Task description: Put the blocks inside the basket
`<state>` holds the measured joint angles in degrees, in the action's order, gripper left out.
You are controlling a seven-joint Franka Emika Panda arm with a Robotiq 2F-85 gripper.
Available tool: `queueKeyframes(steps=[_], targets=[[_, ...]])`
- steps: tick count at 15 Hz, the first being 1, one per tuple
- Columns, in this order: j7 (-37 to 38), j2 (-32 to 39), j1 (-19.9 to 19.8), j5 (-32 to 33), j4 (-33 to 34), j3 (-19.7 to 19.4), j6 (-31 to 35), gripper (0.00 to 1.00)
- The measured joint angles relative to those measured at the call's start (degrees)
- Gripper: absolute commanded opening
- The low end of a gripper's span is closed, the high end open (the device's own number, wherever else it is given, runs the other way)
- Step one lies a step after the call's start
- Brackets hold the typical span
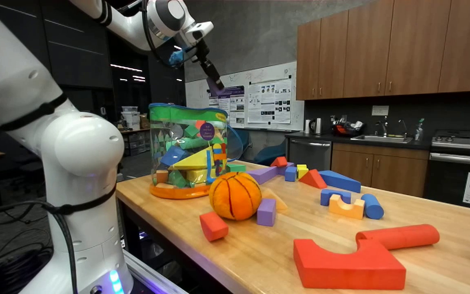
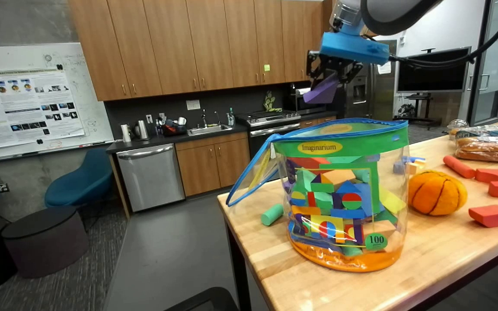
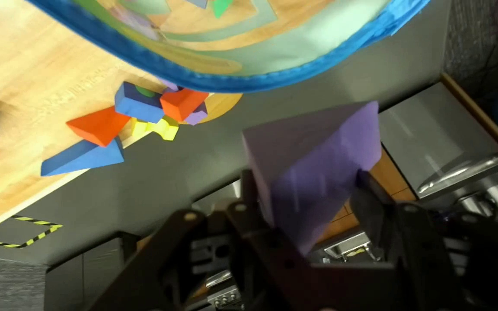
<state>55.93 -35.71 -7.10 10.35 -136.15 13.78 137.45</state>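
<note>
My gripper (image 2: 334, 74) is shut on a purple wedge-shaped block (image 2: 321, 90), held in the air above the basket (image 2: 339, 149); the gripper (image 3: 305, 179) and this block (image 3: 318, 151) also show in the wrist view. The basket is clear, with a green top band and orange base. It stands upright with its lid open and many blocks inside. Its blue edge (image 3: 240, 84) shows at the top of the wrist view, beside the held block. Loose blocks lie on the table, including a red arch (image 1: 349, 263), a red cylinder (image 1: 398, 236), a purple block (image 1: 266, 212) and a blue wedge (image 1: 340, 181).
The orange ball (image 1: 235, 196) sits close beside the basket on the wooden table (image 1: 235, 249). The open lid (image 2: 251, 175) hangs off the basket's side. A green cylinder (image 2: 272, 214) lies near the table's edge. Bagged bread (image 2: 489, 149) lies at the far end.
</note>
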Motion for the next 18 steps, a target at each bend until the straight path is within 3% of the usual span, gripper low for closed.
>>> queueKeyframes(steps=[6,7,8,9,12,18], targets=[[-4.8,0.1,1.8,0.0,-2.4,1.0,0.0,0.31],[-5.5,0.2,2.0,0.0,-2.9,1.0,0.0,0.72],[-6.3,0.4,2.2,0.0,-3.3,1.1,0.0,0.82],[-6.9,0.6,2.2,0.0,-3.7,1.1,0.0,0.62],[-7.4,1.5,2.2,0.0,-4.5,1.2,0.0,0.81],[-7.8,1.8,2.2,0.0,-4.5,1.2,0.0,0.82]])
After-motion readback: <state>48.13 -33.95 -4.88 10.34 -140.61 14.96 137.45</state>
